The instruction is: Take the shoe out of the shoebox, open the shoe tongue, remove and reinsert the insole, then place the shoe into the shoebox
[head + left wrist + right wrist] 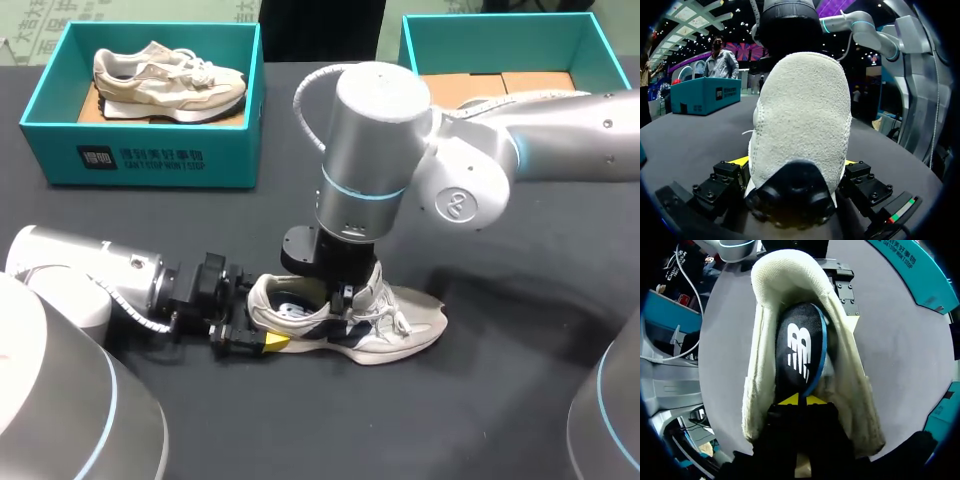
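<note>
Dark matte table [500, 400], with two teal shoeboxes along its far edge. The left shoebox [140, 155] holds a beige shoe [165, 80] standing on its sole; the right shoebox [500, 45] shows a bare cardboard floor.

The task's cream shoe [400, 325] stands upright on its sole near the middle of the table, well apart from both boxes, toe towards the robot's right.

The left gripper [795, 162] lies low on the table behind the shoe and clamps its heel, one yellow-tipped finger on each side.

The right gripper [801, 400] comes straight down into the shoe's mouth. Its yellow tips sit almost together at the forward edge of the dark, blue-rimmed insole [800, 347]. They appear to pinch that edge, though the contact is partly hidden. The insole lies inside the shoe.
</note>
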Controlling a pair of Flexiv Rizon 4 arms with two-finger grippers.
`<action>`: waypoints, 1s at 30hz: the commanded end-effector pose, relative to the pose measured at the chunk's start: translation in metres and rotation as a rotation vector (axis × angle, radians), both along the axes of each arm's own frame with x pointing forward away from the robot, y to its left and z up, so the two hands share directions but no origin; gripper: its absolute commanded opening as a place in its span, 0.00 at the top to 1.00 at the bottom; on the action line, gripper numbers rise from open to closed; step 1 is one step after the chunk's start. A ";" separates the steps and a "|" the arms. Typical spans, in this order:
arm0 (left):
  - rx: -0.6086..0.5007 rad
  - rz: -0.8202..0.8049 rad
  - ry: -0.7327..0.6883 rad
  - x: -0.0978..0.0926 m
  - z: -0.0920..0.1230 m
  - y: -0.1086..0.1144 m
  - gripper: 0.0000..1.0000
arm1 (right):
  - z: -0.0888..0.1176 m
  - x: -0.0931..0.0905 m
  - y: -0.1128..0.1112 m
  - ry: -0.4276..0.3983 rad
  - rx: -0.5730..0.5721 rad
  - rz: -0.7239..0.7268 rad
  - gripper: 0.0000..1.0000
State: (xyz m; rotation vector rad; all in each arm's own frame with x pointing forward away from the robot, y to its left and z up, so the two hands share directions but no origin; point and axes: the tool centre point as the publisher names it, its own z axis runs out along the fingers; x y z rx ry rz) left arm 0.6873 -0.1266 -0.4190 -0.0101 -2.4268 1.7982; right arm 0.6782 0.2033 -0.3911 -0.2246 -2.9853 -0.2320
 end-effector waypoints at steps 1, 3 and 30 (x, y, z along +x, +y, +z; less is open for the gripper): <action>0.002 0.002 0.001 0.001 -0.004 -0.002 1.00 | 0.012 -0.012 -0.014 -0.072 0.050 -0.007 1.00; 0.002 0.002 0.001 0.001 -0.004 -0.002 1.00 | 0.017 -0.010 -0.016 -0.103 0.076 0.001 1.00; 0.002 0.002 0.001 0.001 -0.004 -0.002 1.00 | 0.062 0.022 -0.007 -0.270 0.258 0.305 1.00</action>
